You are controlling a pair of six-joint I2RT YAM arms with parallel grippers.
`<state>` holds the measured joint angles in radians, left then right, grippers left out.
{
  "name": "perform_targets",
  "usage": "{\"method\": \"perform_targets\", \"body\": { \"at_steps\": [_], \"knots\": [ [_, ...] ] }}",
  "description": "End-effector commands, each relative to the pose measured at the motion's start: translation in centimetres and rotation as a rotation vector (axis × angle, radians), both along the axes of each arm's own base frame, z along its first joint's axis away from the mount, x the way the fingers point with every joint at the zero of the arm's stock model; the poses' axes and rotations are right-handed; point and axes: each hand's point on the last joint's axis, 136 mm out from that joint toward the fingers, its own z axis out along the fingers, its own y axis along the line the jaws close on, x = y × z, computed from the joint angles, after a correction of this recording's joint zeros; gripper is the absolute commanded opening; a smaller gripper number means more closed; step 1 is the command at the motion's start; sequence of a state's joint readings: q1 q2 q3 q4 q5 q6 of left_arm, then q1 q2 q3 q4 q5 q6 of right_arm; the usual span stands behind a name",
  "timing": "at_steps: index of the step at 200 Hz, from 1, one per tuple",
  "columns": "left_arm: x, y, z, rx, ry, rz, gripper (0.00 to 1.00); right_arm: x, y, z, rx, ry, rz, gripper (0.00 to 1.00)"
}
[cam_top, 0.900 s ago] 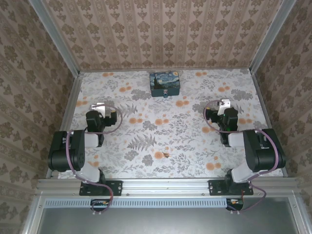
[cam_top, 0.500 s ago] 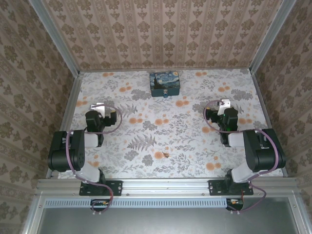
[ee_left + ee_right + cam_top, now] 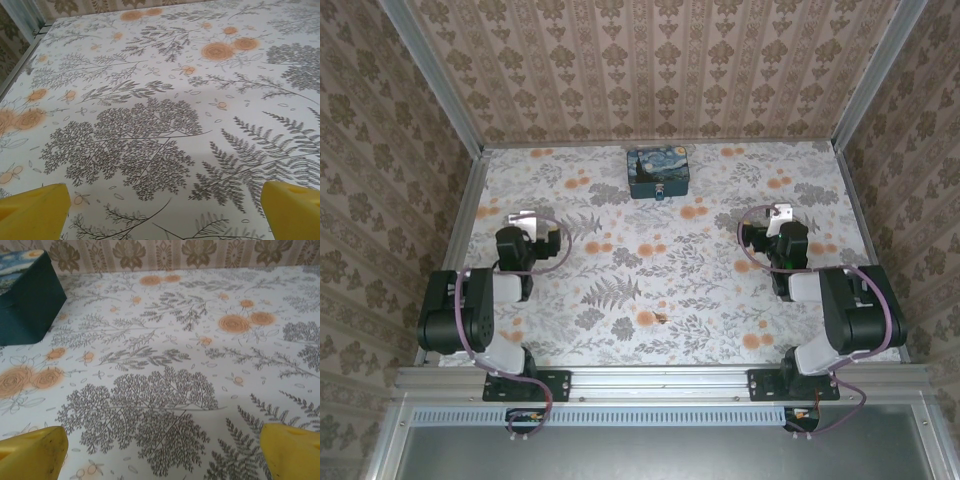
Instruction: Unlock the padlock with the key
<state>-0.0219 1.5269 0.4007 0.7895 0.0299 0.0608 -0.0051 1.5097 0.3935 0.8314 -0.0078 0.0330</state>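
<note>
Nearest us, our two arms sat folded close to their bases at the near edge of the flowered table (image 3: pixel 720 290). Our left gripper (image 3: pixel 162 212) hung low over the patterned surface, its yellow fingertips (image 3: pixel 35 210) spread wide with nothing between them. Our right gripper (image 3: pixel 162 452) was likewise spread wide and held nothing.

Further out, about midway between the arms, a small dark speck (image 3: pixel 663 318) lay on the table. It was too small for us to say whether it was the key.

Farthest off, near the back wall and well apart from both grippers, stood the Starry Night box (image 3: pixel 658 171). At the middle of its near side we made out a tiny dark thing that we took for the padlock (image 3: pixel 661 194). It hung against the box, but we could not tell whether its shackle was shut.

We judged the task barely begun, with no key in either gripper and the padlock untouched. Everything was left to do: find and grasp the key, steady the padlock, insert the key and turn it.
</note>
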Motion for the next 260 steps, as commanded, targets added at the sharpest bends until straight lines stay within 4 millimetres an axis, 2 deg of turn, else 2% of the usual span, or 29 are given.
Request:
{"method": "perform_targets", "body": {
  "at_steps": [1,5,10,26,60,80,99,104,143,171,192,222,239,260],
  "knots": [
    [0.7,-0.5,2.7,0.04,-0.035,-0.014,1.0,0.2,-0.5,2.9,0.007,-0.021,-0.027,1.0],
    [0.7,-0.5,2.9,0.046,-0.03,-0.007,1.0,0.1,-0.5,2.7,0.008,0.001,-0.029,1.0],
    [0.8,-0.5,3.2,0.053,-0.028,-0.002,1.0,0.1,-0.5,4.0,0.011,-0.017,-0.026,0.99],
    [0.7,-0.7,3.8,0.066,0.007,0.01,1.0,0.2,-0.2,5.3,0.041,0.02,-0.02,1.0],
    [1.1,-1.9,5.2,0.06,0.073,-0.009,1.0,0.5,-0.5,7.4,0.23,0.02,-0.101,1.0],
    [1.8,-3.0,6.7,-0.007,0.066,-0.009,1.0,1.7,0.9,8.4,0.347,0.027,-0.038,0.99],
    [3.0,-3.4,8.2,-0.086,0.076,0.023,1.0,3.4,3.2,9.6,0.474,0.069,0.054,1.0],
    [3.4,-3.6,8.5,-0.099,0.082,0.03,1.0,4.1,3.7,8.9,0.512,0.103,0.069,1.0],
    [6.8,-6.0,9.8,-0.282,0.176,0.042,1.0,9.0,6.7,8.5,0.752,0.244,0.148,0.89],
    [9.8,-9.8,9.5,-0.408,0.263,-0.047,1.0,12.8,8.6,7.4,0.868,0.328,0.171,0.82],
    [11.7,-13.1,9.1,-0.453,0.328,-0.116,1.0,14.9,10.6,6.5,0.88,0.393,0.187,0.78],
    [14.1,-17.6,7.1,-0.526,0.441,-0.183,0.94,17.2,13.3,4.5,0.838,0.461,0.177,0.76],
    [15.1,-19.5,6.1,-0.59,0.478,-0.205,0.92,18.2,14.3,3.5,0.809,0.489,0.16,0.75],
    [16.2,-20.8,4.9,-0.643,0.508,-0.212,0.91,19.2,15.0,2.3,0.773,0.507,0.131,0.74]
  ]
}}
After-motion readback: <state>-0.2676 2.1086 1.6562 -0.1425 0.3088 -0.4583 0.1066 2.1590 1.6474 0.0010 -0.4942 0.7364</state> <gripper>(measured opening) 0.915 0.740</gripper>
